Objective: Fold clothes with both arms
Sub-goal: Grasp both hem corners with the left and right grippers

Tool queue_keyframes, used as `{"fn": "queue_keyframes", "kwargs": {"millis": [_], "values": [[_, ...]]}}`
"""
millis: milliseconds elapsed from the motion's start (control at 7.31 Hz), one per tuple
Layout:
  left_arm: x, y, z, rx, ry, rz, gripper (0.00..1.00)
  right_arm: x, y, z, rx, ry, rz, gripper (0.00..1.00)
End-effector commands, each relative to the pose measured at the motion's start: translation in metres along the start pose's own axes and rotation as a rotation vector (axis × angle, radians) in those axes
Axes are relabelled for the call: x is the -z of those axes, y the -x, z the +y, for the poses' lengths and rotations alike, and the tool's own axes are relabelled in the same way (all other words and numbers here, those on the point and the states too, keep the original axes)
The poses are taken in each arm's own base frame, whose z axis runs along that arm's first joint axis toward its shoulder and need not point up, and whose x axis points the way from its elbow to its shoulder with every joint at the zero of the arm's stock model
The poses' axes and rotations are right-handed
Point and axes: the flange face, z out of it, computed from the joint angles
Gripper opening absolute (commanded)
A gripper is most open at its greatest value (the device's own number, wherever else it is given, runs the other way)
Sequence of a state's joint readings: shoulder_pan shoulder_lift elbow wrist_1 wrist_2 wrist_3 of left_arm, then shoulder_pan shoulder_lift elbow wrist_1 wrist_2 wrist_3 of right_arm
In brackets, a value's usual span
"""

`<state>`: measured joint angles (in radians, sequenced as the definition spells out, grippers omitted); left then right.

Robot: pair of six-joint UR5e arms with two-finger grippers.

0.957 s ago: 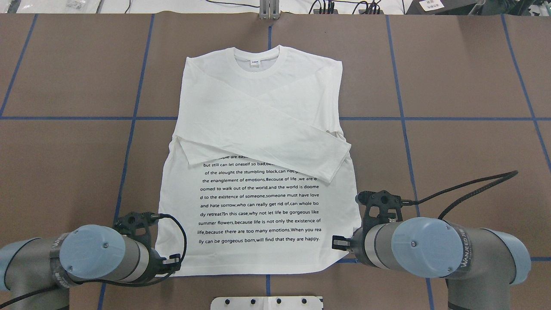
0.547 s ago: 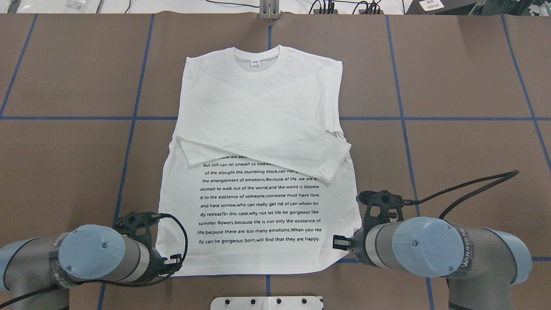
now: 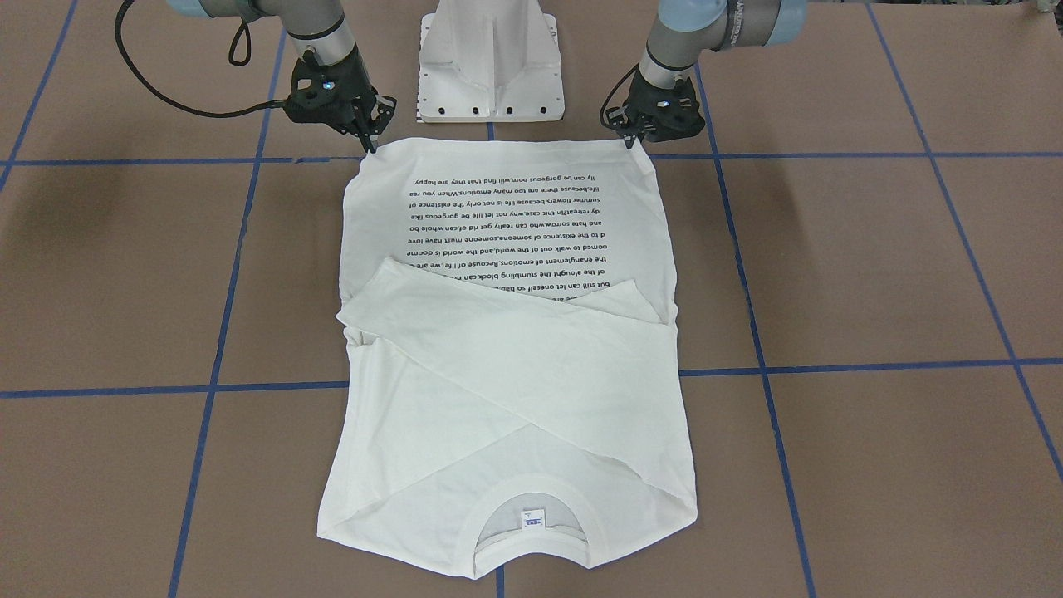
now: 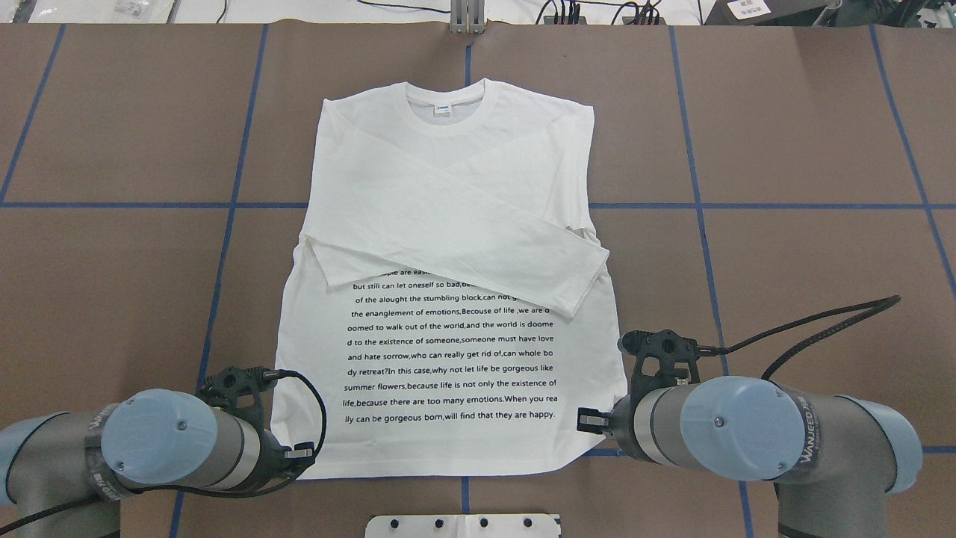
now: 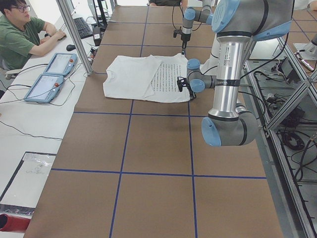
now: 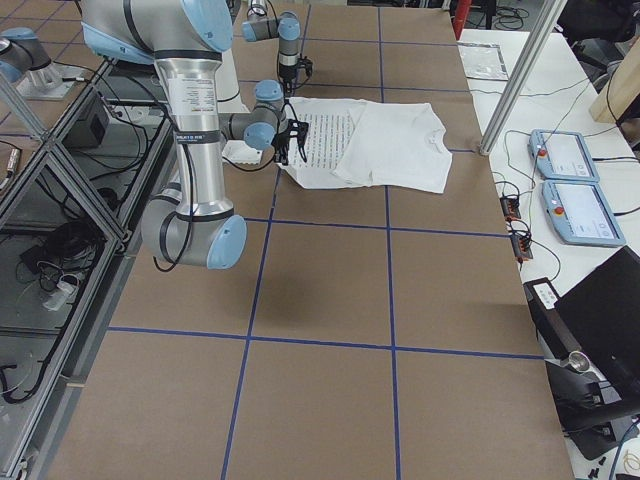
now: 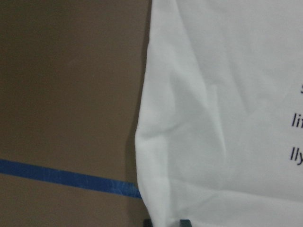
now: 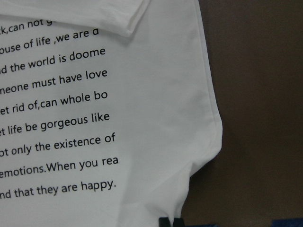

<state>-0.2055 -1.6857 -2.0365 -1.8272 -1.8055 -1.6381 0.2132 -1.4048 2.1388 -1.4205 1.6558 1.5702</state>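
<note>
The white long-sleeved T-shirt (image 4: 448, 187) lies flat on the brown table, collar (image 4: 445, 112) at the far end. Both sleeves are crossed over the chest, above the block of black text (image 4: 452, 359). My left gripper (image 3: 633, 144) sits at the hem corner on my left, and the left wrist view shows its fingertips (image 7: 148, 222) closing on the cloth edge. My right gripper (image 3: 370, 148) is at the opposite hem corner, shut on the cloth edge (image 8: 199, 161). In the overhead view the wrists partly hide both grippers.
The white pedestal base (image 3: 492, 58) stands just behind the hem, between the arms. Blue tape lines (image 4: 224, 224) grid the table. A seated person (image 5: 20, 34) and two teach pendants (image 5: 52, 74) are beyond the table's far edge, near an aluminium post (image 5: 74, 34).
The left wrist has crept very slightly toward the shirt's hem corner. The right arm and the shirt look the same.
</note>
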Motion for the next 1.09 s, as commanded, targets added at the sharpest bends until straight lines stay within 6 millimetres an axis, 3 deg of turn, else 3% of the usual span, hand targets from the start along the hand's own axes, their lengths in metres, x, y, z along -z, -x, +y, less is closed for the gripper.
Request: {"fn": "queue_keyframes", "kwargs": {"millis": [0,410,547,820,957], "values": [[0.023,-0.002,0.000,0.011,-0.005,0.022,0.00,0.004,-0.001,-0.001,-0.001,-0.002,-0.004,0.00],[0.064,-0.006,0.010,0.008,-0.003,0.026,0.00,0.026,-0.005,0.003,0.009,0.036,-0.033,0.00],[0.072,-0.009,0.015,0.003,0.002,0.043,0.00,0.038,-0.019,0.007,0.013,0.077,-0.034,0.00],[0.104,-0.011,0.038,-0.036,0.034,0.100,0.00,0.073,-0.031,0.019,0.020,0.157,-0.065,0.00],[0.122,0.000,0.055,-0.061,0.061,0.113,0.00,0.090,-0.037,0.025,0.024,0.206,-0.079,0.00]]}}
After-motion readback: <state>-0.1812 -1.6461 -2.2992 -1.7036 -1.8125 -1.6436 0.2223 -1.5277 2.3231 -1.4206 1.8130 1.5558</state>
